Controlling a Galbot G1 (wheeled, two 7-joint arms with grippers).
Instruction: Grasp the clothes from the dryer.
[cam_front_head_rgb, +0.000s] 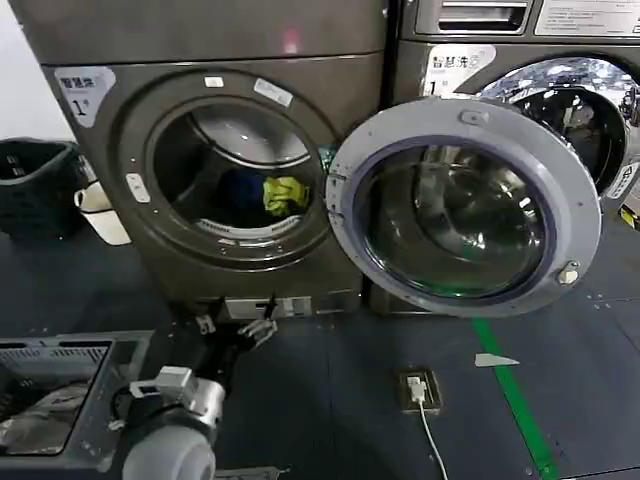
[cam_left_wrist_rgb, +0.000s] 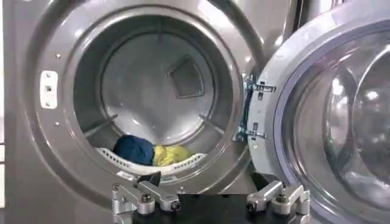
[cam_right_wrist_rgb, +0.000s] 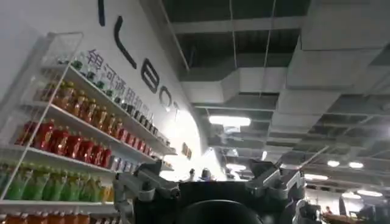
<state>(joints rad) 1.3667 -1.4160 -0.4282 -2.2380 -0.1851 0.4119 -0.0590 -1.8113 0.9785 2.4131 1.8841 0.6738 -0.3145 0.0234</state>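
The large dark bronze-grey front-loading dryer (cam_front_head_rgb: 225, 160) was seen with its silver-rimmed glass door (cam_front_head_rgb: 465, 210) swung fully open toward the neighbouring machine, porthole unobstructed. The clothes (cam_left_wrist_rgb: 151, 152), a small soft bundle of one dark blue piece and one bright yellow-green piece, were lying touching each other at the bottom front of the drum, just behind the lower lip.

The left end effector (cam_left_wrist_rgb: 210, 201) was held low in front of the porthole, below the lip, fingers spread apart and empty. The right end effector (cam_right_wrist_rgb: 210, 185) was parked away from the dryer, pointed up at the ceiling, fingers also apart.

Step in hand judged as approach, grasp not yet made. For a clean pick, the left end effector should be raised over the lip, advanced into the drum and lowered onto the seam between the two pieces so both are caught. Fingers should be kept wide until fabric is between them. The door hinge (cam_left_wrist_rgb: 251, 112) side should be avoided.
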